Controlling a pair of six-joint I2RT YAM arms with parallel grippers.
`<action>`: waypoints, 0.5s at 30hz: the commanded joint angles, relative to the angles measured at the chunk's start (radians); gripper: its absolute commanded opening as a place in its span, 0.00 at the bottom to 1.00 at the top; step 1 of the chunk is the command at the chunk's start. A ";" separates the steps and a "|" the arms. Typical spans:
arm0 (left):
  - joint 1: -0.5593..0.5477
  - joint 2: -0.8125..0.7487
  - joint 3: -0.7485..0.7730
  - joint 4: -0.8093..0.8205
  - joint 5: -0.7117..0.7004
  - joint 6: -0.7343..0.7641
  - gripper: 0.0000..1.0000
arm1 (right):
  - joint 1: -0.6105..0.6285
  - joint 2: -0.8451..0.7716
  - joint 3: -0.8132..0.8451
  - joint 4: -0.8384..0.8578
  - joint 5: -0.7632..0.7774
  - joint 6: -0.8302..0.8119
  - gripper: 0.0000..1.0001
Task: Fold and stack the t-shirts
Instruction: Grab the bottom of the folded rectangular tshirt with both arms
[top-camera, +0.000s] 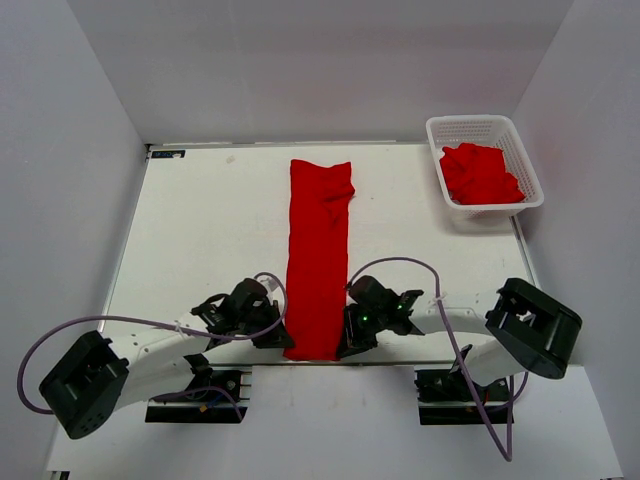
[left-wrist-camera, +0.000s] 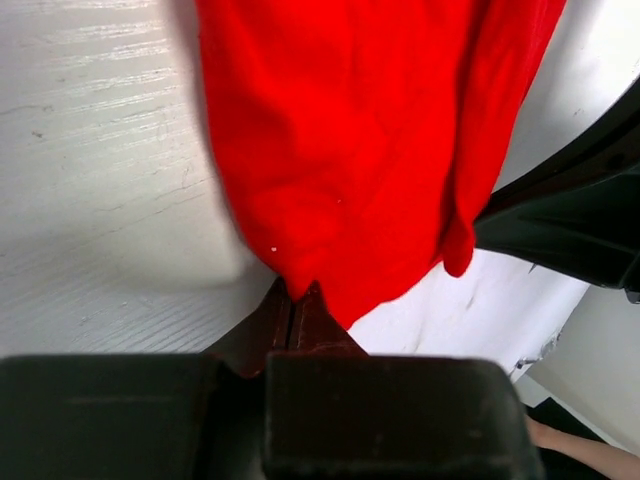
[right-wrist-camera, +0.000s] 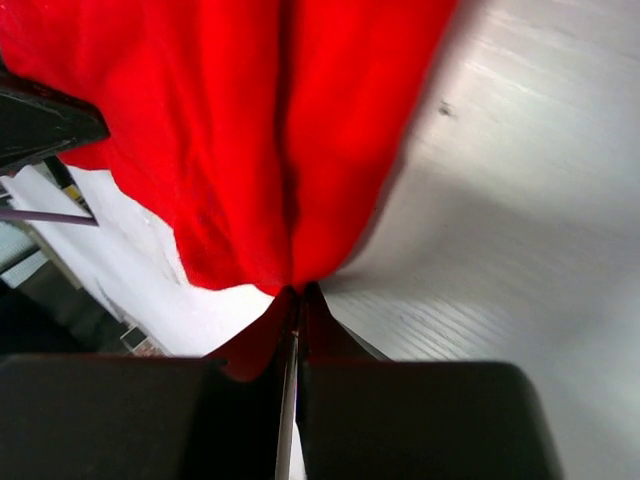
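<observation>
Gripping the t-shirt by both near corners.
Your left end effector and right end effector clamp its hem, likely so the strip on the worktop folds evenly away.

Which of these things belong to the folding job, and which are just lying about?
Job:
- folded shirt, a long strip on the table
- left gripper and right gripper, each shut on its near end
- spare shirts, heaped far right

Lying about:
- basket holding the spare shirts
- cables of the arms
</observation>
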 joint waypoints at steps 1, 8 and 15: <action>-0.007 -0.021 0.013 -0.058 -0.027 0.016 0.00 | 0.001 -0.047 -0.012 -0.104 0.089 -0.033 0.00; -0.007 -0.086 0.119 -0.192 -0.078 0.074 0.00 | 0.006 -0.136 0.055 -0.171 0.164 -0.075 0.00; 0.009 0.001 0.369 -0.300 -0.200 0.203 0.00 | 0.000 -0.161 0.271 -0.346 0.291 -0.196 0.00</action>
